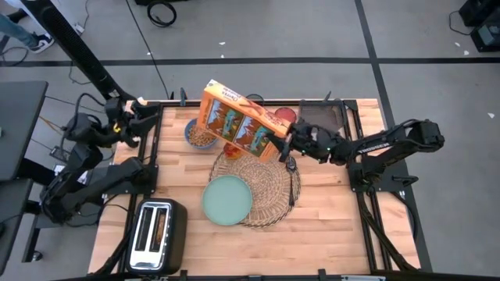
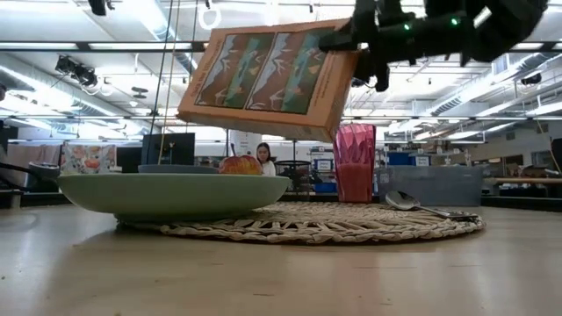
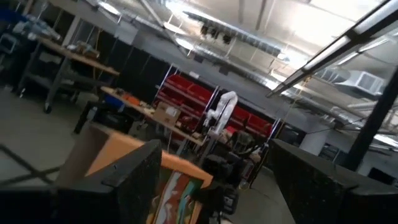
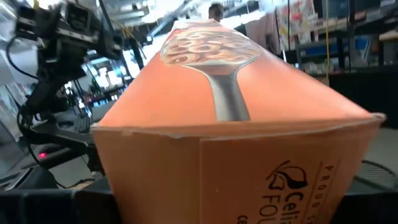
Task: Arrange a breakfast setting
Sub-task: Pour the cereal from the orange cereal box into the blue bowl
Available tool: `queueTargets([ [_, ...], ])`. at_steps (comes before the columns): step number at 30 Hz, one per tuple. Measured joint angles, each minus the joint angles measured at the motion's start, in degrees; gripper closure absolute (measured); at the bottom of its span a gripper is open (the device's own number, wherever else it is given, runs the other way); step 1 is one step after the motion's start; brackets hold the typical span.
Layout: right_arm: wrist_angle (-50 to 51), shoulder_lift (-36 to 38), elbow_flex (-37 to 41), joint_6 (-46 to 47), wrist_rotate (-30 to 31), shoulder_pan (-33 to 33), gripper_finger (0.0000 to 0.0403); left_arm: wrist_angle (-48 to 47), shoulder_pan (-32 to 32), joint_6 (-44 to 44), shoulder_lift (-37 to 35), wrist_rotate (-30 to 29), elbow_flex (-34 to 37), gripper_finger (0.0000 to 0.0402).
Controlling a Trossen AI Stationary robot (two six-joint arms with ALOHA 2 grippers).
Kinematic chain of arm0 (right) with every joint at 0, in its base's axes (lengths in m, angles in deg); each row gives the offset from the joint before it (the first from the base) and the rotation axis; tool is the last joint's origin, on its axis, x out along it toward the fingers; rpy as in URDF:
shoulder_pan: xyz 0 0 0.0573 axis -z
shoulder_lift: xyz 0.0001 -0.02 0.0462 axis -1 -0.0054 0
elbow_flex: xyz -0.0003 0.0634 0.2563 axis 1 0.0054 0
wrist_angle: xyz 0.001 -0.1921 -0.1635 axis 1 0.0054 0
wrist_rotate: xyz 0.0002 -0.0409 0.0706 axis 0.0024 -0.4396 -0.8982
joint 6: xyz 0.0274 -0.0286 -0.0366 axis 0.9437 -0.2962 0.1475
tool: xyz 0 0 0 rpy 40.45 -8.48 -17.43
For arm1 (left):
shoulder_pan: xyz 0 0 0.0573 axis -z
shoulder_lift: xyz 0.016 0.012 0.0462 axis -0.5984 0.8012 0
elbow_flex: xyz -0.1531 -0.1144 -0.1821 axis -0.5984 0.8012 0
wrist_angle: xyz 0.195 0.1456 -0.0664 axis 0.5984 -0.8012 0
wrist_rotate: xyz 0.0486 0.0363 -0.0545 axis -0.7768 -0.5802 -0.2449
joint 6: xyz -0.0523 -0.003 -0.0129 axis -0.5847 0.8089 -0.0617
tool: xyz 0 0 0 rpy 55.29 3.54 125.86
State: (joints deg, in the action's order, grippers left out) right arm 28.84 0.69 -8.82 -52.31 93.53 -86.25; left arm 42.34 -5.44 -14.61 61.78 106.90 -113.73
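An orange cereal box [image 1: 238, 121] hangs tilted above the table's far middle, with my right gripper [image 1: 283, 146] shut on its right end. The box's other end is over a blue bowl [image 1: 201, 135] that holds cereal. A pale teal plate [image 1: 227, 199] rests on the round wicker placemat [image 1: 269, 183], and a dark spoon [image 2: 421, 204] lies on the mat's right edge. Behind the box stands a red cup [image 2: 355, 162]. A red apple [image 2: 240, 164] shows behind the plate in the low view. My left gripper [image 1: 148, 115] is moving, open and raised, at the far left corner. My right gripper holds the cereal box by its end nearest the right arm [image 1: 278, 140], the two broad faces pinched between its fingers. The fingers come about level from the table's right side. The box is lifted clear and stretches leftward from the hold, one narrow side [image 4: 249, 180] toward the wrist camera.
A silver toaster [image 1: 156, 232] stands at the near left corner. A grey tray [image 1: 322, 117] sits at the far right, beside the cup. Bare wood lies right of the placemat and along the near edge.
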Motion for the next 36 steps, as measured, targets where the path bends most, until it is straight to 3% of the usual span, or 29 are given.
queueTargets([
  [7, -18.5, 0.0, 6.9, -3.1, -0.3, -0.5, 0.0157, 1.0, 0.0, 0.1, 6.0, -0.1, 0.0, 0.0100],
  [16, -38.7, 0.3, 6.0, -8.4, -6.1, -1.8, 0.0157, 1.4, 0.1, 2.7, 13.0, -0.3, -7.2, 0.0100],
  [24, -38.5, 4.2, -3.2, -8.4, -16.7, -2.0, 0.0157, 3.5, 8.0, 6.6, 21.8, -0.4, -16.2, 0.0100],
  [32, -38.3, 5.5, -15.5, -4.2, -27.4, -2.0, 0.0157, 21.4, 22.4, 15.3, 35.1, -5.4, -20.1, 0.0099],
  [36, -30.4, 5.4, -19.4, -2.2, -28.3, -1.4, 0.0157, 25.1, 27.7, 20.4, 42.6, -7.1, -24.7, 0.0099],
])
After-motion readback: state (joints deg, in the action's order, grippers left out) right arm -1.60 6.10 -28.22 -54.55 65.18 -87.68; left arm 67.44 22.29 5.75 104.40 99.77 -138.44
